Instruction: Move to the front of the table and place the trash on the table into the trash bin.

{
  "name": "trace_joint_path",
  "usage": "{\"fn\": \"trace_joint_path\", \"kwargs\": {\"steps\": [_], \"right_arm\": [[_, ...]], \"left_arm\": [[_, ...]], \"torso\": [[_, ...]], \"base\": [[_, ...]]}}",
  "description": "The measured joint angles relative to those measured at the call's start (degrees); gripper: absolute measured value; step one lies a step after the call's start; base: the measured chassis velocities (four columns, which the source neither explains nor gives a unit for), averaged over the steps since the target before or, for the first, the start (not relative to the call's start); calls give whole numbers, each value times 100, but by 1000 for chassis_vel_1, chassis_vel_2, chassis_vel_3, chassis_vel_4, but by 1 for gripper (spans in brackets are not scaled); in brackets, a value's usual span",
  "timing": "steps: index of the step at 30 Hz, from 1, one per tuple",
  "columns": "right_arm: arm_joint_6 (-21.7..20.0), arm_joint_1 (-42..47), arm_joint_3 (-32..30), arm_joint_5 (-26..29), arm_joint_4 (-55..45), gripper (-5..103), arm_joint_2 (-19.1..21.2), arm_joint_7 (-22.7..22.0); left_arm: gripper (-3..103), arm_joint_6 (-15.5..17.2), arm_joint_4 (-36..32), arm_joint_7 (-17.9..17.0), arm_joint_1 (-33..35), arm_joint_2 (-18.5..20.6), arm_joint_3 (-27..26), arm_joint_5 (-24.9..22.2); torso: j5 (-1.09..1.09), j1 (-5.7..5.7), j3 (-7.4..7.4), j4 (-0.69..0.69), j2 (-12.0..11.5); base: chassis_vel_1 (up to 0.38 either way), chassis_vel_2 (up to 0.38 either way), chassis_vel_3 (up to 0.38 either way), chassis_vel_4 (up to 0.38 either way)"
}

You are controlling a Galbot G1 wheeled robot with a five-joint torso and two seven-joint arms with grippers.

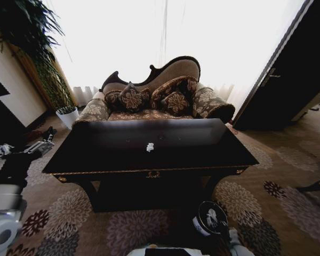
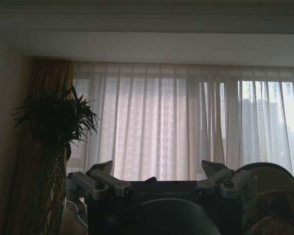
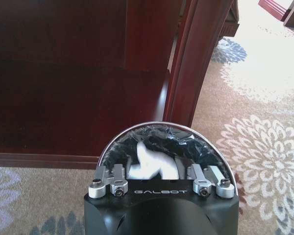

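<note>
The right gripper hangs directly over the trash bin, fingers about half open and opening above white tissue lying inside the bin. One white lump sits mid-table, nearer its front edge. The left gripper points at the curtains, fingers wide apart.

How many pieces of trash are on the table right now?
1: a white tissue lump near the middle of the table. Smaller dark bits could be lost against the black top.
</note>
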State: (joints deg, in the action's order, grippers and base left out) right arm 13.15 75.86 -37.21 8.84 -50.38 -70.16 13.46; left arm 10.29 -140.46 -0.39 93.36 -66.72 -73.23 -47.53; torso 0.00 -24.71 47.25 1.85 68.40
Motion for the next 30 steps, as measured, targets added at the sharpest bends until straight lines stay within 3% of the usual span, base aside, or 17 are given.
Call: {"fn": "trace_joint_path", "kwargs": {"steps": [2,4,13,23,26,30], "right_arm": [[0,48,-7,17,-81,63,0,0],[0,88,-12,32,-142,63,1,0],[-15,657,-103,348,-1059,98,0,-15],[126,1605,-463,251,-2438,100,-6,23],[337,1989,-953,220,-2887,100,-44,731],[437,2262,-1266,339,-3290,100,-120,1023]], "left_arm": [[100,0,0,0,-2,-1,1,1],[100,0,0,1,-4,0,0,0],[100,-4,30,1,-116,1,35,-55],[100,-23,118,1,-343,-99,349,40],[100,-30,167,1,-433,-100,483,87],[100,-31,185,1,-470,-93,612,160]], "torso": [[0,0,0,0,0],[0,0,0,0,0],[0,0,0,0,0],[0,0,0,0,0],[-1,0,0,0,0],[0,0,0,1,0]], "base": [[0,0,0,0],[0,0,0,0],[0,0,0,0],[0,0,0,0],[0,0,0,0],[0,0,0,0]]}}
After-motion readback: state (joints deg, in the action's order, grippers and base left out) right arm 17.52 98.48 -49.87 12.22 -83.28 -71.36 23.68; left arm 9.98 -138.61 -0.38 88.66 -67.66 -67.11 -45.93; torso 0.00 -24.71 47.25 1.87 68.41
